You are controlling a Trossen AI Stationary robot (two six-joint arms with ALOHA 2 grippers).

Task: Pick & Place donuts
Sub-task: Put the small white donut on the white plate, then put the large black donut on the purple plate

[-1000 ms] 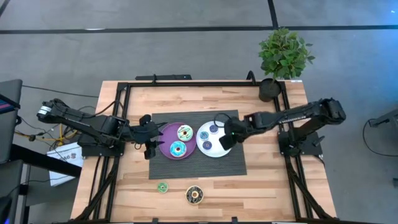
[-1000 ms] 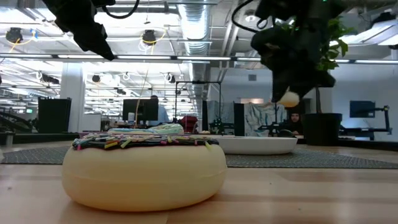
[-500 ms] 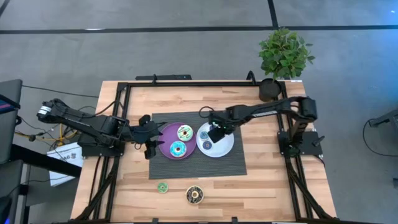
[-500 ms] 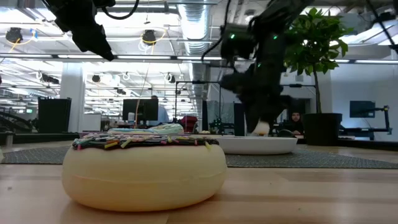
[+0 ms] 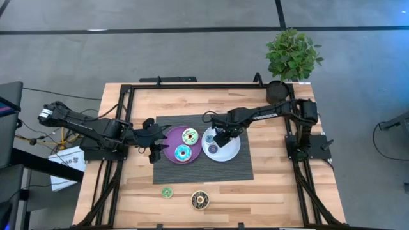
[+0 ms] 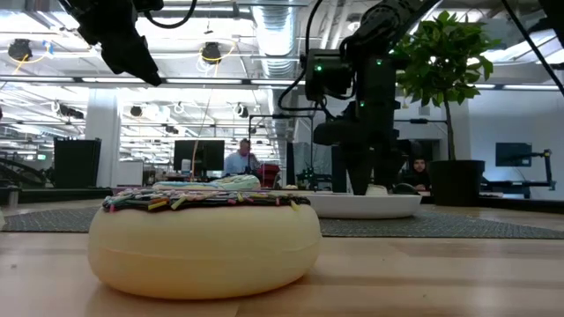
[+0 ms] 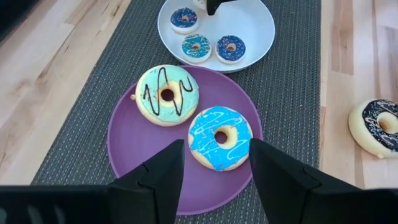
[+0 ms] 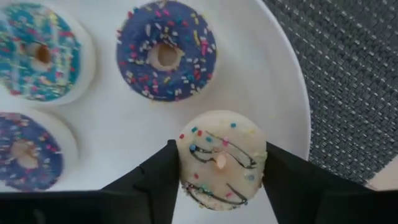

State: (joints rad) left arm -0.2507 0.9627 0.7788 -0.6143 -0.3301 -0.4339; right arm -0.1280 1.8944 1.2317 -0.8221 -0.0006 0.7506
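Observation:
A cream donut (image 8: 221,160) with dark drizzle and sprinkles sits between the fingers of my right gripper (image 5: 222,137), low over the white plate (image 5: 231,152). Three small donuts lie on that plate: two purple-blue (image 8: 165,56) (image 8: 25,152) and one cyan (image 8: 37,53). The purple plate (image 5: 170,144) carries a green-iced donut (image 5: 190,135) and a cyan donut (image 5: 182,153). A small green donut (image 5: 167,192) and a dark brown donut (image 5: 200,200) lie on the bare wood near the front edge. My left gripper (image 5: 153,144) hangs open, raised, by the purple plate's left rim. My right gripper pinches the cream donut by two opposite sides of its rim (image 8: 186,163) between the two fingers, coming from above and pointing down. The donut lies flat, icing up. Whether its underside rests on the white plate (image 8: 280,93), I cannot tell.
Both plates stand on a dark grey mat (image 5: 203,167) in the table's middle. A potted plant (image 5: 291,57) stands at the far right corner. Black frame rails (image 5: 121,128) run along the table's sides. Bare wood lies open at the front right.
My right gripper has moved toward the table's left from the white plate's right side and dropped low over the plate, carrying the cream donut with it. The donut was well above the plate a second ago and now sits at rim height.

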